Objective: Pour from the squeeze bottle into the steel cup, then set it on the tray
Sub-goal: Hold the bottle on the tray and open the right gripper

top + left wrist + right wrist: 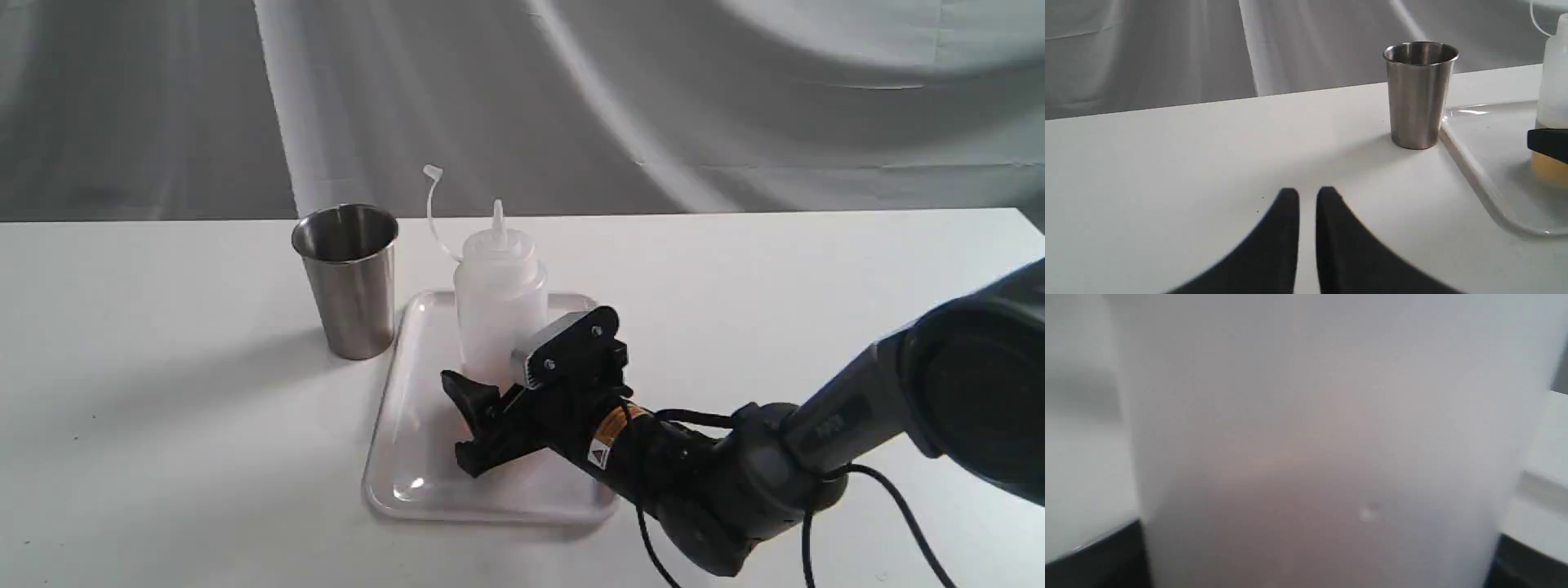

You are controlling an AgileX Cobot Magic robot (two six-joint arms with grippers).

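Right wrist view is all squeeze bottle [1331, 437], upright on the tray [408, 457] beside the steel cup [351, 286], your right gripper [1314, 555] straddling its lower body; gripping or just bracketing, I can't tell. Left gripper [1307, 200] sits nearly closed, empty. If you're lifting, clamp gently so nothing squirts, and rise straight.

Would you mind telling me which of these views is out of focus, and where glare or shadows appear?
Right wrist view: blurred, the squeeze bottle fills the frame too close to focus. Exterior view: sharp; glare spot on the tray, soft shadow left of the steel cup. Left wrist view: cup crisp, the left gripper soft-edged.
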